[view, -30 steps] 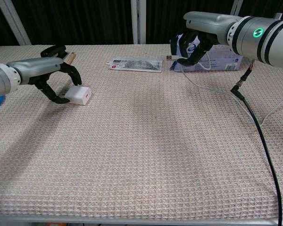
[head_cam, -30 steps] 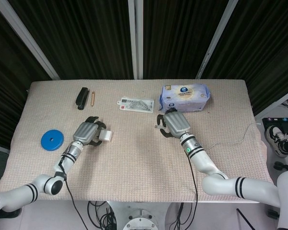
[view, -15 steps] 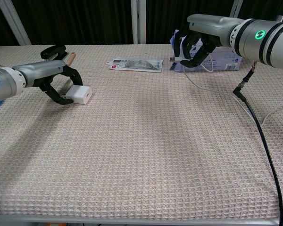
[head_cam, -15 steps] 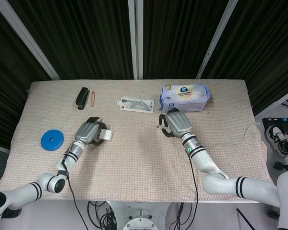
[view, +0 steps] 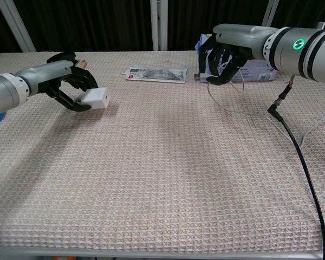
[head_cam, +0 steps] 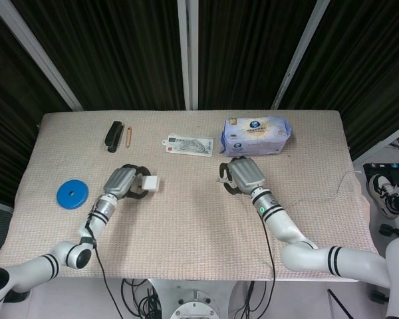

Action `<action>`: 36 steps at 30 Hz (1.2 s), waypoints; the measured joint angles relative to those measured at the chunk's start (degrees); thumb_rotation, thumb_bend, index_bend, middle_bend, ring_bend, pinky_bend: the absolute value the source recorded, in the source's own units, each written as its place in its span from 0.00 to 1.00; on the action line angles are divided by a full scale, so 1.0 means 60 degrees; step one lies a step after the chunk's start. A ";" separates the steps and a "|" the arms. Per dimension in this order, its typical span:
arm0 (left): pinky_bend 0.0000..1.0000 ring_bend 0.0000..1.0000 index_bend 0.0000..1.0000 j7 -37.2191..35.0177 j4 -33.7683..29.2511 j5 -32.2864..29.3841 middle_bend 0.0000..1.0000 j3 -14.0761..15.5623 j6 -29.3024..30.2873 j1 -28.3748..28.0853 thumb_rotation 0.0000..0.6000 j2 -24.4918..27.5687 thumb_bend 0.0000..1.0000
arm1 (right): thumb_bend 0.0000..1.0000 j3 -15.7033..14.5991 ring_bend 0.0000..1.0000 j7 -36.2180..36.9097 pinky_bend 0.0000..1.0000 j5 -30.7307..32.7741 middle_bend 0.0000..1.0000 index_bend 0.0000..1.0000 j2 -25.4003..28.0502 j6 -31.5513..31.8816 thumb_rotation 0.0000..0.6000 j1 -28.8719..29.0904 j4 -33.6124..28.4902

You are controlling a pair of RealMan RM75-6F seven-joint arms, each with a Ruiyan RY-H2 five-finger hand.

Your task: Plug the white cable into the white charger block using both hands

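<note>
My left hand (head_cam: 123, 181) (view: 65, 84) grips the white charger block (head_cam: 150, 183) (view: 97, 98) at the left of the table and holds it just off the cloth. Over the middle right, my right hand (head_cam: 243, 175) (view: 225, 59) pinches the plug end (view: 197, 77) of the white cable (view: 227, 103). The cable trails in a loop below the hand and runs off to the right edge (head_cam: 319, 197). Block and plug are well apart, with the plug's tip facing left.
A blue tissue pack (head_cam: 256, 135) lies just behind my right hand. A flat sachet (head_cam: 187, 145) sits at the middle back, a black stapler (head_cam: 114, 135) and a pencil (head_cam: 129, 135) at the back left, a blue disc (head_cam: 72, 194) at the left edge. A black cable (view: 300, 162) hangs at the right.
My left hand closed on the charger block, lifted it off the cloth and carried it slightly right. My right hand shifted a little right and down with the plug.
</note>
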 measured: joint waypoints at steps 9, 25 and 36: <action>0.23 0.29 0.56 0.1057 -0.1193 -0.0027 0.53 -0.0169 0.0754 0.0105 1.00 0.0512 0.41 | 0.41 0.0171 0.33 -0.0546 0.31 0.0982 0.59 0.62 -0.0067 -0.0263 1.00 0.0705 -0.0334; 0.23 0.29 0.56 0.3896 -0.3258 -0.1728 0.53 -0.0445 0.1248 -0.0042 1.00 0.1039 0.41 | 0.41 0.0769 0.33 -0.1234 0.31 0.2882 0.59 0.63 -0.1602 0.0194 1.00 0.2041 0.0611; 0.23 0.29 0.56 0.4633 -0.3881 -0.2398 0.53 -0.0563 0.1399 -0.0335 1.00 0.1089 0.41 | 0.41 0.0997 0.34 -0.1215 0.31 0.2986 0.59 0.63 -0.2201 0.0345 1.00 0.2410 0.1086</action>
